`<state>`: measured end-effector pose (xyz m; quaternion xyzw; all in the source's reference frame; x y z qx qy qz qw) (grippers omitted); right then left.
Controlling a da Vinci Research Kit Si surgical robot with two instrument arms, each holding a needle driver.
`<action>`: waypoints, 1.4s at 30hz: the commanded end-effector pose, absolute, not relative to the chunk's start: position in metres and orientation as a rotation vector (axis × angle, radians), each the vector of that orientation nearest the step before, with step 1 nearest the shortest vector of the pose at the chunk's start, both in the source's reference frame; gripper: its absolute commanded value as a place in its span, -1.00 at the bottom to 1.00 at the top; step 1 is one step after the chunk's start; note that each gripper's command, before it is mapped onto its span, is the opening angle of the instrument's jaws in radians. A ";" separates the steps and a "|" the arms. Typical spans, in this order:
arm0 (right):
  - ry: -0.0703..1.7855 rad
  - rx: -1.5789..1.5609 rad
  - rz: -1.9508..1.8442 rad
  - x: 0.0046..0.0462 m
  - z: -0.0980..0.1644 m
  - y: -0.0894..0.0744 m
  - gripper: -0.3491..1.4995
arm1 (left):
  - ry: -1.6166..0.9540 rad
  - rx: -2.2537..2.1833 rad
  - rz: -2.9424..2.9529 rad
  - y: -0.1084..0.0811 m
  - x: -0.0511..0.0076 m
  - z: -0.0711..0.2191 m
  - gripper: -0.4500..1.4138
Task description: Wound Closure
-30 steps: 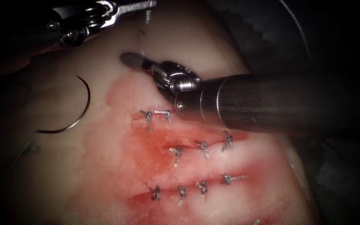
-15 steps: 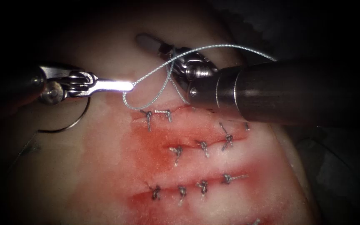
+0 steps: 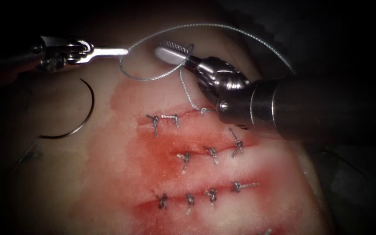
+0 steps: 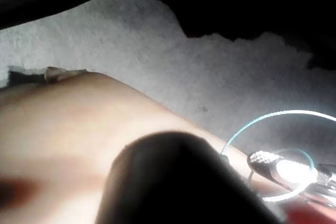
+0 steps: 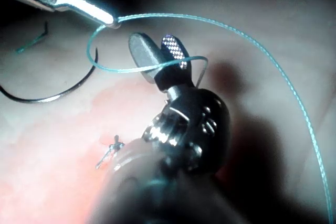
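The left tool [image 3: 125, 52] reaches in from about nine o'clock in the endoscope view, its slim jaws pinched together on the thread [image 3: 153, 78] right at their tip. From that grip the thread curls down and round into a loop that passes over the jaws of the right tool [image 3: 172, 50], while a second, longer run arcs up toward twelve o'clock and sweeps away toward three o'clock behind the right tool's shaft. The right tool comes in from about four o'clock, and its jaws stand narrowly parted with the loop of thread lying around them; they hold nothing between them. In the right wrist view the same tool [image 5: 157, 56] shows the cross-hatched inner face of one jaw, the thread [image 5: 142, 70] crossing just below it, and the left tool [image 5: 107, 19] gripping the strand close by. A short length of thread drops from the loop to the upper cut [image 3: 196, 114] in the tissue [image 3: 109, 174], entering near its right end. The needle [image 3: 81, 115] lies free on the tissue well to the left of the cuts, at roughly nine o'clock from them, curved side toward the wound, held by neither tool and not in the tissue. Finished knots [image 3: 212, 153] sit along the cuts, and red fluid [image 3: 153, 152] stains the tissue around them
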<state>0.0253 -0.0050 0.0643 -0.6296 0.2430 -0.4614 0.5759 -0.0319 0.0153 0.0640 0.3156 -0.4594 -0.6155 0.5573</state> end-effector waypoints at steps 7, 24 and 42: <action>0.609 -1.482 -1.090 0.0258 0.063 -0.005 -0.38 | -1.082 0.688 -1.441 0.016 -0.0334 0.067 -1.00; 0.567 -1.537 -1.089 0.0264 0.062 -0.003 -0.42 | -1.004 0.800 -1.395 0.013 -0.0375 0.068 -1.00; 0.768 -1.537 -1.248 0.0270 0.062 -0.003 -0.31 | -1.084 0.722 -1.320 0.016 -0.0391 0.069 -1.00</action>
